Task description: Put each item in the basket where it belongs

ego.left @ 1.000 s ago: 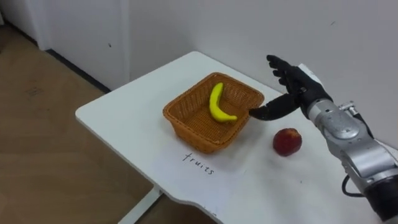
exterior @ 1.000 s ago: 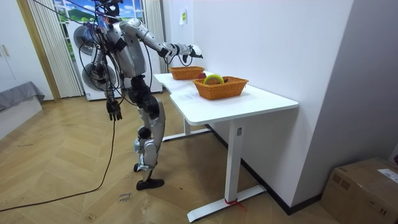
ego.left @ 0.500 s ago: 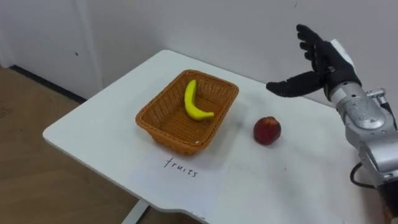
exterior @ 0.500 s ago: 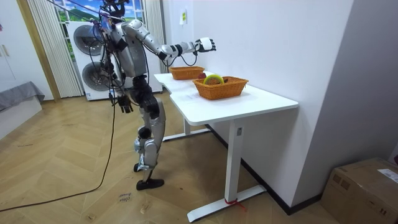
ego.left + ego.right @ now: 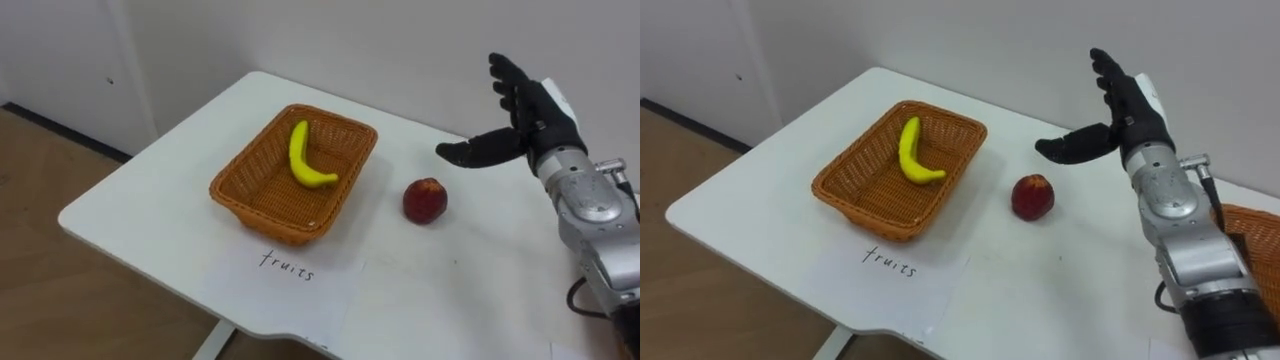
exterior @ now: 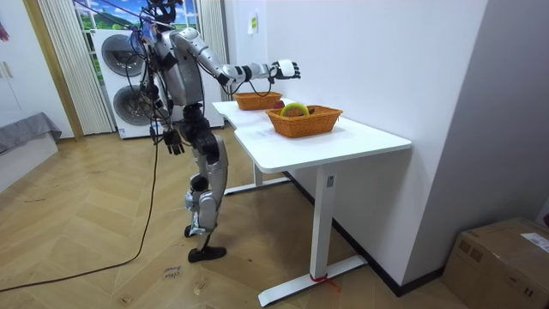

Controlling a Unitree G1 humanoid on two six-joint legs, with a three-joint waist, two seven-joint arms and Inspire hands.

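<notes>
A brown wicker basket (image 5: 262,190) stands on the white table (image 5: 150,190) with a yellow banana (image 5: 304,160) lying in it. A red apple (image 5: 425,200) rests on the tabletop just right of the basket, outside it. My right hand (image 5: 535,115) hovers open above the table, up and to the right of the apple, with fingers spread, thumb pointing toward the basket and nothing held. In the room view my left hand (image 6: 173,141) hangs by my hip. I stand at the table's long side there.
A sheet of paper (image 5: 290,275) with handwriting lies in front of the basket near the table's front edge. A second wicker basket (image 5: 1258,232) sits at my right; the room view shows a yellow-green thing (image 6: 296,109) in it. The wall runs close behind the table.
My right hand rose from beside the basket's rim and moved right, past the apple. The view shifted with my head. My left arm shifted a little by my hip.
</notes>
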